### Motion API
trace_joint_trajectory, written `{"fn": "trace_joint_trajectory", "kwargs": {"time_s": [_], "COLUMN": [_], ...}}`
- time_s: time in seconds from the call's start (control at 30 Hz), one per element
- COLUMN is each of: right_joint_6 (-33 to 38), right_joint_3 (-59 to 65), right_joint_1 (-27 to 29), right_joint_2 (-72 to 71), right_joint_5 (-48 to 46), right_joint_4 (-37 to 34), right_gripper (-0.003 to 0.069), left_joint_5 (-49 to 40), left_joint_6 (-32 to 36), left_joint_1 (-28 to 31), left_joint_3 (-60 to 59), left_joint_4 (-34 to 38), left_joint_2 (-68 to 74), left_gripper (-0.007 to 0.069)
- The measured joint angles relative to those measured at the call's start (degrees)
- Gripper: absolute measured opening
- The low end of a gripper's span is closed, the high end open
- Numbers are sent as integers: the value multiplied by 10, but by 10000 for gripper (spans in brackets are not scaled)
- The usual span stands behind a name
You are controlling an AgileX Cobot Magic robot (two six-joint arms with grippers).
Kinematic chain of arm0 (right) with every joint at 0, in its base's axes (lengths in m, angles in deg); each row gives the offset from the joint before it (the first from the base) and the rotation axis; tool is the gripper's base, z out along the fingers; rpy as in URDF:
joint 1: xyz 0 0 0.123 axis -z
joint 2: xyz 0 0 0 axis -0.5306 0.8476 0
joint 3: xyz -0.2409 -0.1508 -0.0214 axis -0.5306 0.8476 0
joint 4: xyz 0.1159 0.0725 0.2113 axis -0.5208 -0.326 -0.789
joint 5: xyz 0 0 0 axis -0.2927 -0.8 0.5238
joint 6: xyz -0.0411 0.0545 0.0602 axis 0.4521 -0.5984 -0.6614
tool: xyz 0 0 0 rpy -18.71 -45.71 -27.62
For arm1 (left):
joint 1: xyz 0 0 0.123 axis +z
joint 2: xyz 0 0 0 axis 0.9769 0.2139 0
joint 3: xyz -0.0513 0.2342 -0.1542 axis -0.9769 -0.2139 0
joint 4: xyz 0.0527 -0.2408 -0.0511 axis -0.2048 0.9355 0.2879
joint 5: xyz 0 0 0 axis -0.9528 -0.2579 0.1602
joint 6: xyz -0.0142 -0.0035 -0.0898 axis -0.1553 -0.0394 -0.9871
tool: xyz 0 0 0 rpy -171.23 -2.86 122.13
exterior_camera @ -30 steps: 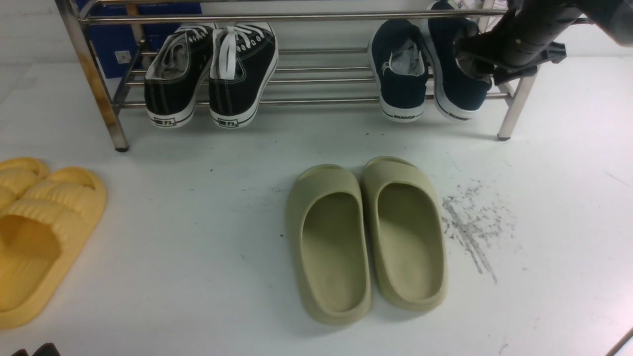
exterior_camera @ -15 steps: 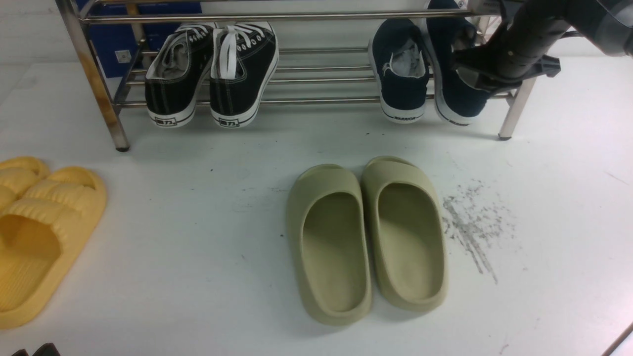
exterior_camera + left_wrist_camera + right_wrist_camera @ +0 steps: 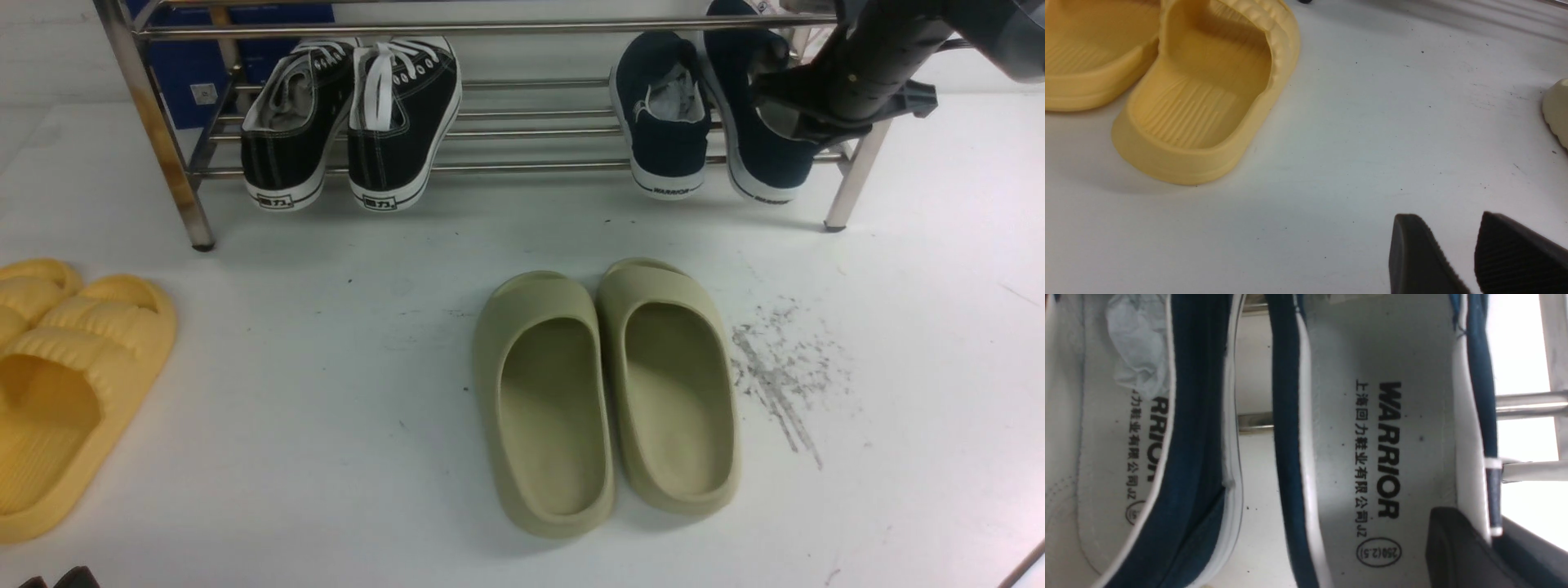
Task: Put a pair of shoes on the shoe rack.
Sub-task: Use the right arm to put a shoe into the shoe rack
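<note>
Rack [image 3: 522,29]: shoe [image 3: 766,162] collar inside right claw [image 3: 1492,539].

My right pincer [image 3: 1484,531], wider a second ago, now pinches the heel wall of the right-hand navy shoe [image 3: 763,155], and that shoe sits slightly farther right on the shoe rack [image 3: 522,167].

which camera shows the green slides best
The front view: both olive-green slides lie whole, side by side. The left wrist view catches only one slide's edge; the right wrist view shows none of them.
</note>
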Motion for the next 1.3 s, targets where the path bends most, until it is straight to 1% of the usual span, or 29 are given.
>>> {"fn": "trace_joint_trajectory", "kwargs": {"time_s": [0.13, 0.23, 0.3, 0.33, 0.37, 0.4, 0.43, 0.47, 0.5, 0.53, 0.6, 0.7, 0.8, 0.93, 0.97, 1.13, 1.3], "right_joint_6": [0, -1, -3, -3, -3, -3, -2, 4, 5, 18, 31, 41, 43, 45, 44, 38, 32], "right_joint_3": [0, 0, 0, 0, 0, 0, 0, 0, 0, 0, 0, -2, -2, -2, -2, -3, -6], "right_joint_1": [1, 1, 1, 1, 1, 1, 1, 1, 1, 3, 5, 7, 11, 13, 13, 11, 10], "right_joint_2": [0, 0, -1, -1, -2, -4, -5, -9, -10, -17, -26, -40, -45, -39, -32, -9, 12], "right_joint_5": [4, 10, 19, 20, 23, 26, 26, 28, 28, 31, 36, 42, 40, 33, 33, 18, -6], "right_joint_4": [-6, -10, -13, -13, -14, -18, -18, -23, -24, -29, -29, -21, -7, -3, -7, -21, -35], "right_gripper": [66, 137, 227, 227, 302, 356, 363, 423, 435, 478, 499, 503, 490, 454, 432, 377, 342], "left_joint_5": [0, 0, 0, 0, 0, 0, 0, 0, 0, 0, 0, 0, 0, 0, 0, 0, 0], "left_joint_6": [0, 0, 0, 0, 0, 0, 0, 0, 0, 0, 0, 0, 0, 0, 0, 0, 0], "left_joint_1": [0, 0, 0, 0, 0, 0, 0, 0, 0, 0, 0, 0, 0, 0, 0, 0, 0], "left_joint_3": [0, 0, 0, 0, 0, 0, 0, 0, 0, 0, 0, 0, 0, 0, 0, 0, 0], "left_joint_4": [0, 0, 0, 0, 0, 0, 0, 0, 0, 0, 0, 0, 0, 0, 0, 0, 0], "left_joint_2": [0, 0, 0, 0, 0, 0, 0, 0, 0, 0, 0, 0, 0, 0, 0, 0, 0], "left_gripper": [237, 237, 237, 237, 237, 237, 237, 237, 237, 237, 237, 237, 237, 237, 237, 237, 237]}}
